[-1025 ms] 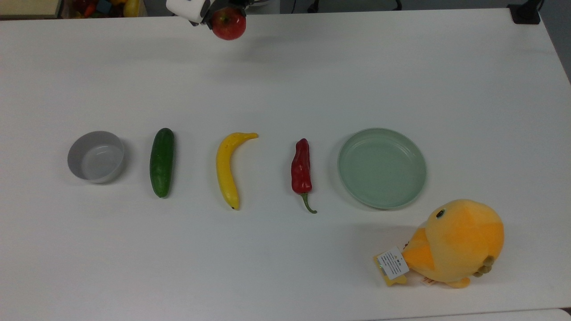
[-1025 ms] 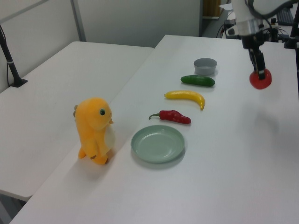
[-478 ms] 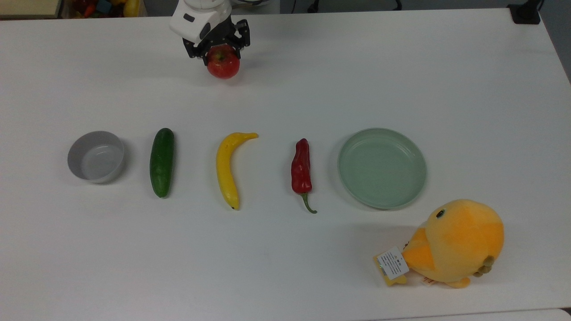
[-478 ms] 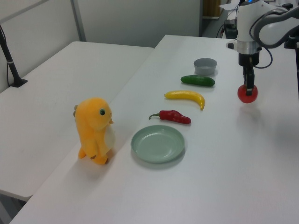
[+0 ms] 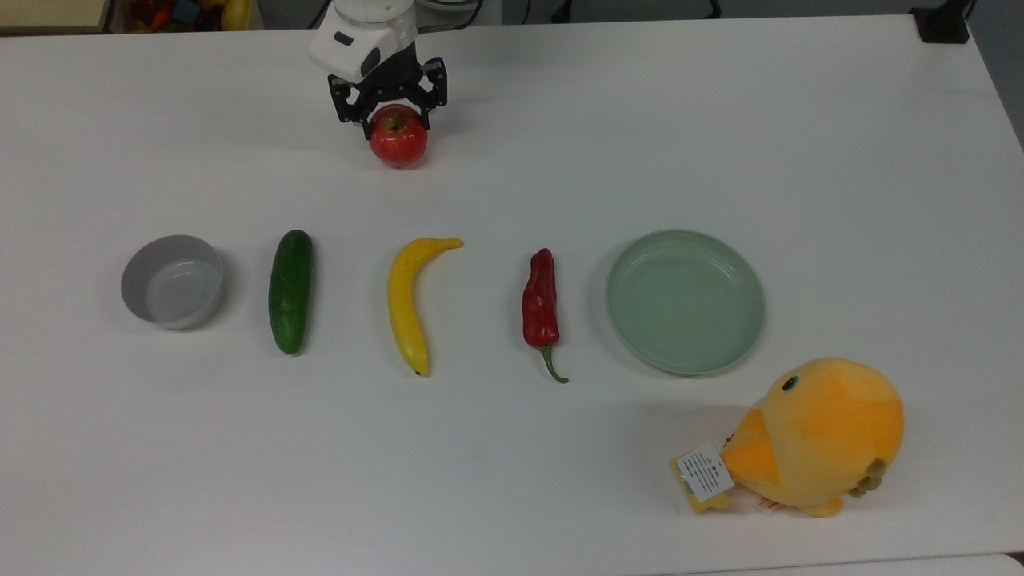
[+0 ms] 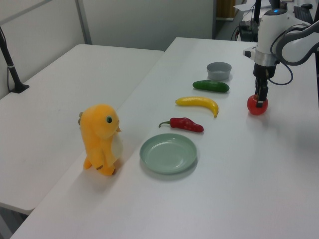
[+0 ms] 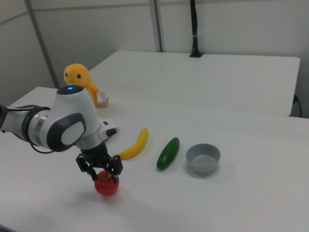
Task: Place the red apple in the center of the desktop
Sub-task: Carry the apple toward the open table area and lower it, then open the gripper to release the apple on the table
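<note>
Since a second earlier the claw had come down from the top view's upper edge, carrying the red apple lower and further onto the bench. Its two black fingers stood to either side of the apple's top, closed on it. In the left view the apple sat at or just above the white surface; whether it touched could not be told. The apple lay well apart from the row of things, on the top view's upper side of the banana. That row ran, from the top view's left, grey bowl, cucumber, banana, red chili pepper and green plate. An orange plush toy stood near the plate, toward the top view's lower right corner.
</note>
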Robot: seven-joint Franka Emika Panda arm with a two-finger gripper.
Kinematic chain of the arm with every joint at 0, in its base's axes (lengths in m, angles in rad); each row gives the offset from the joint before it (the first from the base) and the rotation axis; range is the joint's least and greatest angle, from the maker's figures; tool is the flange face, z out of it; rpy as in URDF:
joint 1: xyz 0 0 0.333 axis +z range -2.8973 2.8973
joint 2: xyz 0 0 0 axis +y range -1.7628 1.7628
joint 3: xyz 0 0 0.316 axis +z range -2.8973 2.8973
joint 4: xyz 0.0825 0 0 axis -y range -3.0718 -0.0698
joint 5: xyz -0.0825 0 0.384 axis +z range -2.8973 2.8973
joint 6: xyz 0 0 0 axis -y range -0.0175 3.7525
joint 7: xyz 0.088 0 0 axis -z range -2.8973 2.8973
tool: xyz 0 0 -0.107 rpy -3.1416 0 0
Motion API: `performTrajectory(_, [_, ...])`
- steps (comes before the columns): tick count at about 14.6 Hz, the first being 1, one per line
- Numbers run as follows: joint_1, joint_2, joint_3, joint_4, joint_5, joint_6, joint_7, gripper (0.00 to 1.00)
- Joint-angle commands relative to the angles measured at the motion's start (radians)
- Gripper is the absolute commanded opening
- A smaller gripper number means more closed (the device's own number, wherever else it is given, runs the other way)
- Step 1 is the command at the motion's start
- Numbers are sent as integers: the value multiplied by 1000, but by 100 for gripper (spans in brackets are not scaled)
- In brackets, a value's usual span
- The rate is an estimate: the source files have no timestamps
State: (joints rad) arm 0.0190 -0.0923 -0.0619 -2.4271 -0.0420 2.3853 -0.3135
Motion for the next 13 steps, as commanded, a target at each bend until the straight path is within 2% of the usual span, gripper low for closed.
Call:
performTrajectory(1, [4, -12, -9, -21, -21, 15, 56, 79])
performTrajectory(2, [6, -18, -9, -20, -21, 9, 76, 83])
performTrajectory(3, [4, -20, -9, -9, -21, -21, 109, 100])
performTrajectory(9, [6, -29, -9, 16, -21, -67, 123, 100])
performTrajectory(11, [6, -46, -9, 89, -21, -165, 158, 100])
performTrajectory(13, [6, -50, -7, 208, -21, -291, 175, 100])
